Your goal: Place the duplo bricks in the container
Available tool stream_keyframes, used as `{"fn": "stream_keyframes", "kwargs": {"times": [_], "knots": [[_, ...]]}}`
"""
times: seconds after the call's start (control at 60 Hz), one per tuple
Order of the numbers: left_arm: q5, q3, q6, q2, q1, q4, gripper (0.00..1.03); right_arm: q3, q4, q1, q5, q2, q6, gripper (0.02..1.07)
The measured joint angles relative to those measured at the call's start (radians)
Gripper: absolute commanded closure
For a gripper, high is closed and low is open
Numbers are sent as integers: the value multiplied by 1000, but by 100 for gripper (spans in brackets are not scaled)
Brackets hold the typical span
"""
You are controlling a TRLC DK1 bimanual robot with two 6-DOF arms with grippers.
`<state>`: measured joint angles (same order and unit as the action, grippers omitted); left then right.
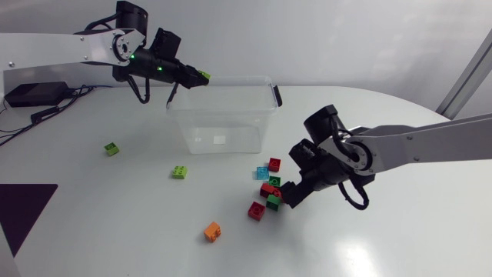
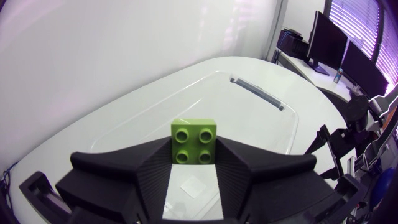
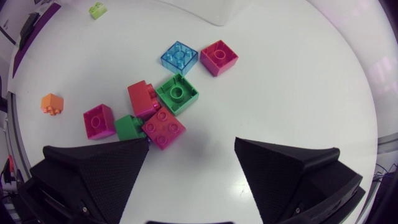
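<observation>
The white table (image 1: 400, 231) carried all items. The left arm (image 1: 69, 48) entered from the nine o'clock side and the right arm (image 1: 430, 146) from three o'clock.

The clear container (image 1: 223, 132), with no bricks visible inside, stood toward the table's twelve o'clock.

The left gripper (image 1: 198, 76) hung over the container's rim at about its eleven o'clock. It was clenched on a lime brick (image 2: 194, 142), one finger on each side and the studs facing the wrist camera, above the container's open mouth.

The right gripper (image 3: 191, 152) sat low at the container's five o'clock, its fingers spread and gripping nothing. One finger was just beside the brick cluster (image 1: 269, 187).

In that cluster a green brick (image 3: 177, 93), a red brick (image 3: 142, 98), a crimson brick (image 3: 163, 128) and a dark green brick (image 3: 129, 126) lay packed together. A magenta brick (image 3: 99, 121) lay just beside them. A light blue brick (image 3: 179, 56) and a pink brick (image 3: 219, 57) lay slightly apart, on the container side.

Loose bricks lay well apart from the container:
- An orange brick (image 1: 212, 230) lay at its six o'clock.
- A second lime brick (image 1: 180, 172) lay at seven o'clock.
- A third lime brick (image 1: 112, 148) lay between eight and nine o'clock.
</observation>
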<state>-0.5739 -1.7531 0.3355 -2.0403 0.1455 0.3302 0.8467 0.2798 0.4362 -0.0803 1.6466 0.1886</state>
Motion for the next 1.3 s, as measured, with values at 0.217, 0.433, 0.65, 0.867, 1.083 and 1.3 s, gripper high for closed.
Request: {"fn": "stream_keyframes", "kwargs": {"times": [0.217, 0.433, 0.65, 0.867, 1.083, 1.3], "knots": [[4, -53, 0, -66, 14, 20, 16, 13, -4, 0, 3, 45, 42, 7], [3, -51, 0, -60, 6, 38, 6, 13, -8, 15, 3, 71, 71, 7], [-3, 13, 17, 58, -93, 97, 6, 54, -7, 65, 3, 113, 107, 9], [-51, 42, 111, 173, -315, 199, 6, 91, 8, 85, -2, 163, 141, 24], [-57, 168, 248, 188, -481, 254, 6, 95, 8, 96, -2, 168, 161, 62], [-57, 242, 374, 159, -546, 267, 6, 94, 13, 100, -2, 159, 172, 74]]}}
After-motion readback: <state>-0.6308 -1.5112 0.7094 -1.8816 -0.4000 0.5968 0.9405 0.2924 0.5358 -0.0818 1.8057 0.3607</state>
